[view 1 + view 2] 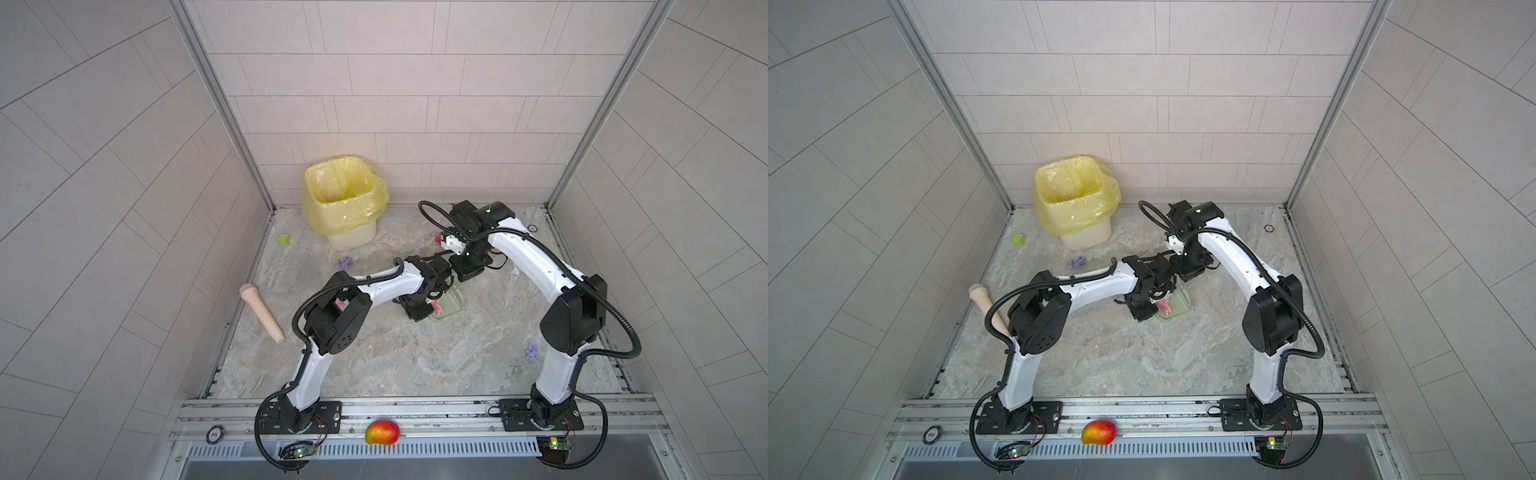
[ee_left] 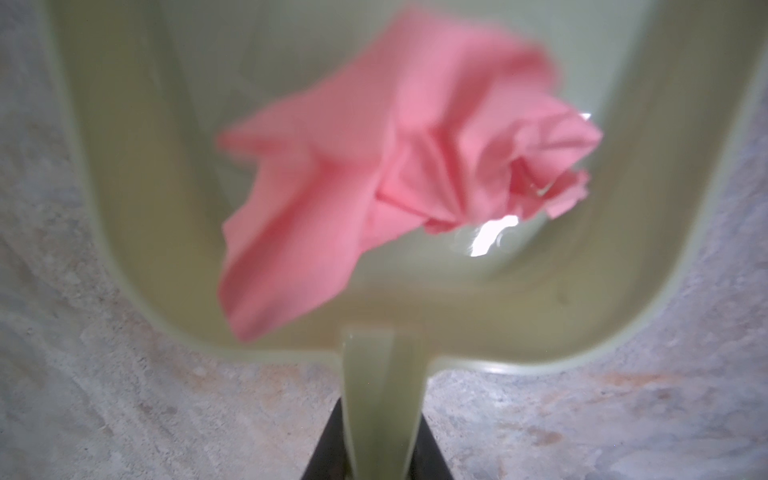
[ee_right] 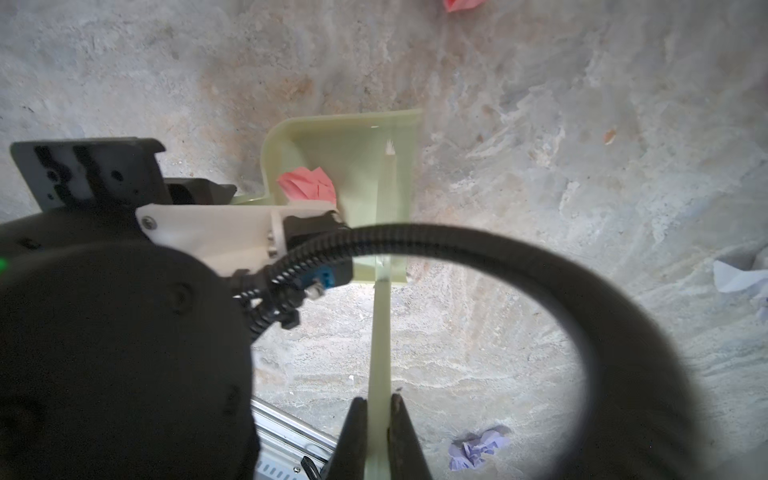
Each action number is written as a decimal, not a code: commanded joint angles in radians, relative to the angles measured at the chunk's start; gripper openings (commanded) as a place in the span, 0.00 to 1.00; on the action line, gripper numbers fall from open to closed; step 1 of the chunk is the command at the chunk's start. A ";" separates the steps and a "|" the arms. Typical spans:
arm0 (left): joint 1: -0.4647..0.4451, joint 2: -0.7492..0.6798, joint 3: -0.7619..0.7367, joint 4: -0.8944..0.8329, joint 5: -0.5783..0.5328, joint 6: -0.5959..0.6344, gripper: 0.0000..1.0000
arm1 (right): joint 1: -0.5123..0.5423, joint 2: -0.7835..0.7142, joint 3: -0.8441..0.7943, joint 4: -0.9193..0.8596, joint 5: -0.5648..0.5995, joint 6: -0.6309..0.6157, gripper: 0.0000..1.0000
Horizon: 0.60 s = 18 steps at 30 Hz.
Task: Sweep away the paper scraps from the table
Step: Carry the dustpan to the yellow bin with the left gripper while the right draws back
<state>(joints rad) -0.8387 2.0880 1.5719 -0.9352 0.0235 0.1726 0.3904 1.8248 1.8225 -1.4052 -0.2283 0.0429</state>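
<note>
Scrap (image 2: 374,166) sits in dustpan (image 2: 124,199), which left gripper (image 2: 376,449) clamps low for catching; right gripper (image 3: 379,432) grips brush (image 3: 382,332) for sweeping.

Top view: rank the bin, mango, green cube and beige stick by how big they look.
1. bin
2. stick, long but thin
3. mango, close to the stick and possibly nearer the camera
4. cube

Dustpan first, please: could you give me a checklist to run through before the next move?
1. Left gripper shut on the dustpan handle: ok.
2. Pink scrap inside the dustpan: ok.
3. Right gripper shut on the sweeper stick: ok.
4. Table free of scraps: not ok; a purple scrap and another lie on it.
5. Bin upright and open: ok.
</note>
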 commanded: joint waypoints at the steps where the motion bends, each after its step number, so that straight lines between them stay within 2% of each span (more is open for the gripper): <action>1: 0.016 -0.063 -0.046 0.030 -0.023 -0.015 0.00 | -0.064 -0.093 -0.015 -0.073 -0.006 0.013 0.00; 8: 0.018 -0.154 -0.106 0.090 -0.036 -0.039 0.00 | -0.164 -0.184 -0.083 -0.012 -0.056 0.024 0.00; 18: 0.024 -0.364 -0.173 0.106 -0.111 -0.089 0.00 | -0.221 -0.298 -0.236 0.106 -0.163 0.059 0.00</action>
<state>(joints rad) -0.8219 1.7870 1.4021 -0.8207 -0.0448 0.1188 0.1768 1.5688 1.6024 -1.3296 -0.3439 0.0875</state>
